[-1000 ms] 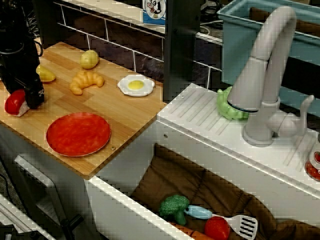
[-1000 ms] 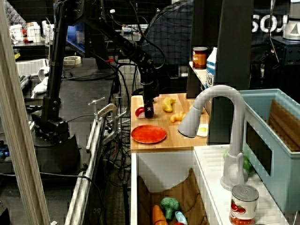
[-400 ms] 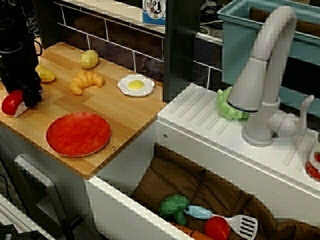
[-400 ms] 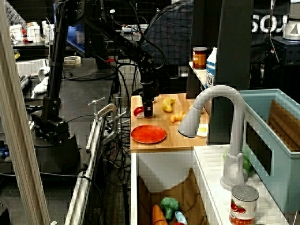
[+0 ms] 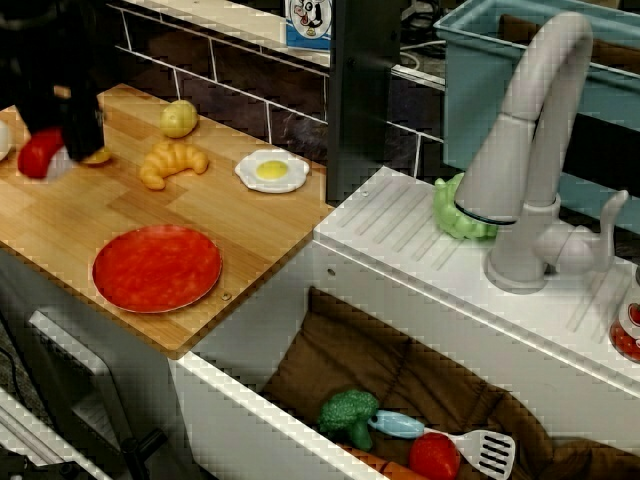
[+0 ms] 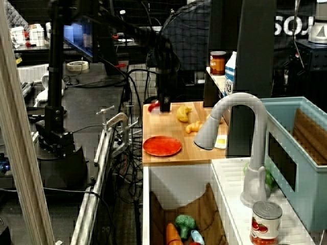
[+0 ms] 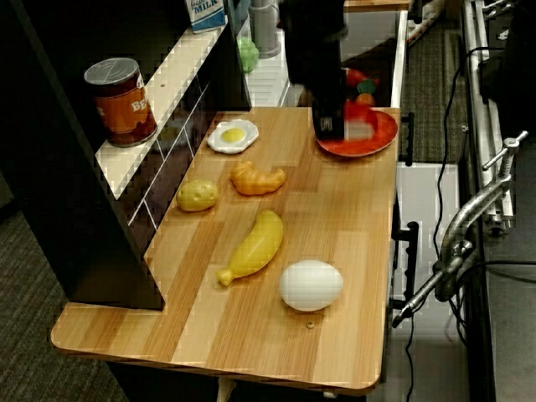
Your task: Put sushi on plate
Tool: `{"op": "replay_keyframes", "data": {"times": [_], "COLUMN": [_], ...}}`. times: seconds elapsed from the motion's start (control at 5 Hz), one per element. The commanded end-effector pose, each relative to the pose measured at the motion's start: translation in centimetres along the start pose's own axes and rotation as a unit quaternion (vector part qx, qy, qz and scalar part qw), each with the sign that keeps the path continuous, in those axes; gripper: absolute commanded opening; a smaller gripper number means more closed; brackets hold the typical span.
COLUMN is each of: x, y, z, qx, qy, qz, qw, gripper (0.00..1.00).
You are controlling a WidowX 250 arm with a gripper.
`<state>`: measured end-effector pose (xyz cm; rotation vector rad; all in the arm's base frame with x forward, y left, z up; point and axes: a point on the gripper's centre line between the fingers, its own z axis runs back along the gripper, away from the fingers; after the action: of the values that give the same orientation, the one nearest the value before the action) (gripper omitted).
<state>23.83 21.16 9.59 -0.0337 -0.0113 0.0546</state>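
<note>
Holding: the sushi (image 5: 36, 156), pinched in my fingers (image 5: 76, 132); they are clamped on it, red top showing to one side of the dark finger.
Gripper: my gripper (image 5: 55, 145) is at the far left end of the worktop (image 5: 250, 225). It is blurred in the front view, so the finger edges are hard to make out.
Sushi position: near the worktop's left edge, just beside the banana (image 7: 254, 245) end. It looks raised off the wood in the side view, but I cannot tell for sure. It is well apart from the plate.
Plate: red-orange plate (image 5: 156, 268) lies flat near the front edge of the worktop with nothing on it in the front view. In the overhead view my arm covers part of it.
Other food on worktop: croissant (image 5: 172, 162), potato (image 5: 179, 118) and fried egg (image 5: 272, 171) sit in a loose row behind the plate. A white egg (image 7: 311, 285) lies near the banana.
Sink: broccoli (image 5: 348, 413), spatula (image 5: 470, 446) and a red ball (image 5: 433, 456) lie in the basin, right of the worktop.
Shelf: a can (image 7: 123, 100) stands upright on the ledge behind the worktop.
</note>
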Motion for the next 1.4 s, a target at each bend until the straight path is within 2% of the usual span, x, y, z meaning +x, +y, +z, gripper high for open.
{"op": "replay_keyframes", "data": {"times": [0.0,0.2,0.4,0.6,0.8,1.0,1.2], "x": [-4.2,-7.0,-8.3,-8.5,-7.8,-7.2,-5.6], "y": [-2.0,-1.3,-0.5,-0.6,-2.4,-4.8,-6.9], "z": [6.9,3.5,1.6,-0.4,-1.3,-1.5,-1.2], "qx": [-0.030,-0.011,-0.019,-0.013,-0.023,-0.017,-0.027], "qy": [-0.014,-0.024,-0.049,-0.046,-0.040,-0.046,-0.046], "qz": [-0.052,-0.061,-0.043,-0.017,0.003,0.016,0.026], "qw": [0.9981,0.9978,0.9977,0.9987,0.9989,0.9987,0.9982], "gripper": [0.00,0.00,0.00,0.00,0.00,0.00,0.00]}}
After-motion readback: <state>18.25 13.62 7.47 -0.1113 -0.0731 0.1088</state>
